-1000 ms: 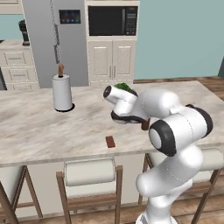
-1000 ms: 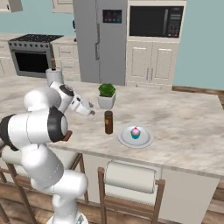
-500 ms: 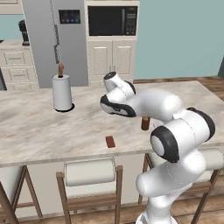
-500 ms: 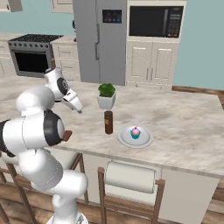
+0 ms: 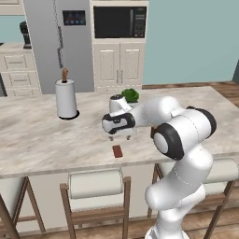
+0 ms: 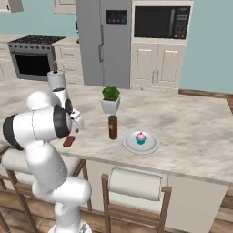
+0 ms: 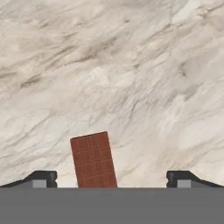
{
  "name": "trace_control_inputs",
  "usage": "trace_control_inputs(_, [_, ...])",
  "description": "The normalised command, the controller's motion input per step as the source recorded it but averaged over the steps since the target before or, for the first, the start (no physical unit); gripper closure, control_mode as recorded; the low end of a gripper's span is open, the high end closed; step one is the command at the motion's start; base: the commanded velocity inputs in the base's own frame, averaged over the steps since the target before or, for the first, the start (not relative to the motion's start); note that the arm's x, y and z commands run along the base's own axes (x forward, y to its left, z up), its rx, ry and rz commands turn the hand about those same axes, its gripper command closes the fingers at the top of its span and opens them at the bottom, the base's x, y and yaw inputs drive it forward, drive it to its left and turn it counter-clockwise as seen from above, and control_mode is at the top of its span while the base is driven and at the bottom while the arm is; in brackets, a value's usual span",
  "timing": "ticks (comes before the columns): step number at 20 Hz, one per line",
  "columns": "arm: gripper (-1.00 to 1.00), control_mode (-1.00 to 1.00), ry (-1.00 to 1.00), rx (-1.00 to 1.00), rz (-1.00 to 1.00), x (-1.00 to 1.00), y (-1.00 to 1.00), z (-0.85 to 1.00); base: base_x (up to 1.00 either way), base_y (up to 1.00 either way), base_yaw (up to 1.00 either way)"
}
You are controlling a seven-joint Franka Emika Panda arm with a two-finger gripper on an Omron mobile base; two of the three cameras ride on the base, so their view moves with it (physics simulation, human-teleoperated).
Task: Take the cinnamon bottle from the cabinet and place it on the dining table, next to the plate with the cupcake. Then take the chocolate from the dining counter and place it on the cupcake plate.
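The gripper hangs above the counter with its fingers spread wide; the chocolate lies flat between them, untouched. The cinnamon bottle stands beside the cupcake plate.

Glossy white rounded arm segments, dark grey joint bands, small dark-tipped claw

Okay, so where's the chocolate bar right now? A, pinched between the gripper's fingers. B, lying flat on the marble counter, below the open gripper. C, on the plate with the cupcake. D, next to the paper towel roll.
B: the chocolate bar lies flat on the counter, under the gripper, whose fingertips stand wide apart without touching it; the plate holds just the cupcake.
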Motion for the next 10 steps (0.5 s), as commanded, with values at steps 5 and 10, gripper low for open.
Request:
trace_control_inputs(5, [-1.0,-1.0,0.08,0.01,0.04,0.22,0.17,-0.62,0.0,0.0,0.0])
trace_control_inputs(10, [-1.0,-1.0,0.0,0.0,0.0,0.01,0.14,-0.32,0.0,0.0,0.0])
